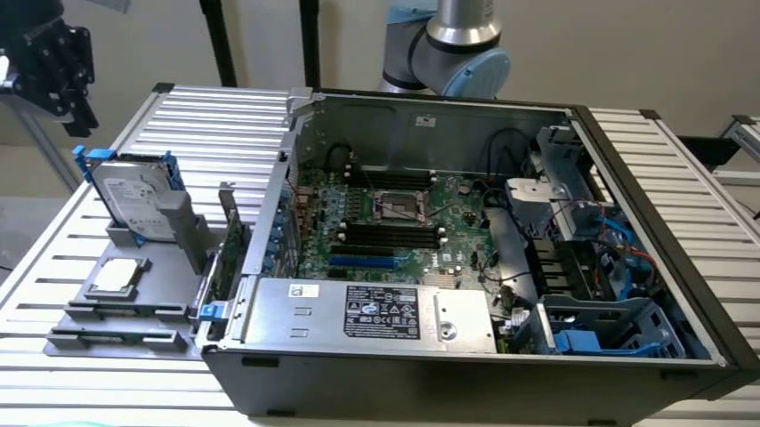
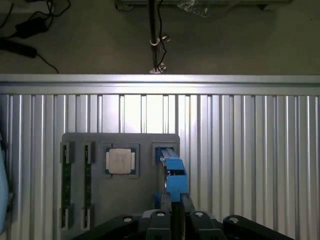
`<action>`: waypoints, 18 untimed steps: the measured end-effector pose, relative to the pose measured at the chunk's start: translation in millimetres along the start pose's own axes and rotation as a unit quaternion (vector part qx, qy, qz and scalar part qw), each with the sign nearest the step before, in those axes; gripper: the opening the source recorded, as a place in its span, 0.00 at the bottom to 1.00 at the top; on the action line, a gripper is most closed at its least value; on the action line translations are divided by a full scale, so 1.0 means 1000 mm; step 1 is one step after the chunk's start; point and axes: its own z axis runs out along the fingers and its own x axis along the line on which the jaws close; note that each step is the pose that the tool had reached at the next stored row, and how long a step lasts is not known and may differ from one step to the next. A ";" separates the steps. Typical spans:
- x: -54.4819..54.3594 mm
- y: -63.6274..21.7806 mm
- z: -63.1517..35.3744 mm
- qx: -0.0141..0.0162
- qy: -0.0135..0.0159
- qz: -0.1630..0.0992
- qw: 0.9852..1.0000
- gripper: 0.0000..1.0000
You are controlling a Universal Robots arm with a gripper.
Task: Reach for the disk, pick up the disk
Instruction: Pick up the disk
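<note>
One disk stands upright in a grey holder on the desk. The gripper hangs above it, and I cannot tell whether it is spread or pressed together.

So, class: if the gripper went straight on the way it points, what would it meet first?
Probably the disk, standing on edge in its holder right ahead of the gripper; depth is unclear.
</note>
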 end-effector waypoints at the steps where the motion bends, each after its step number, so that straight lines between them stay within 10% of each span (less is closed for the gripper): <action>1: 0.000 0.0000 0.0000 0.000 0.000 0.000 1.000 0.24; 7: -0.001 0.0000 0.0029 0.000 0.000 0.000 1.000 0.53; 18: -0.001 -0.0003 0.0219 0.000 0.000 0.000 1.000 0.60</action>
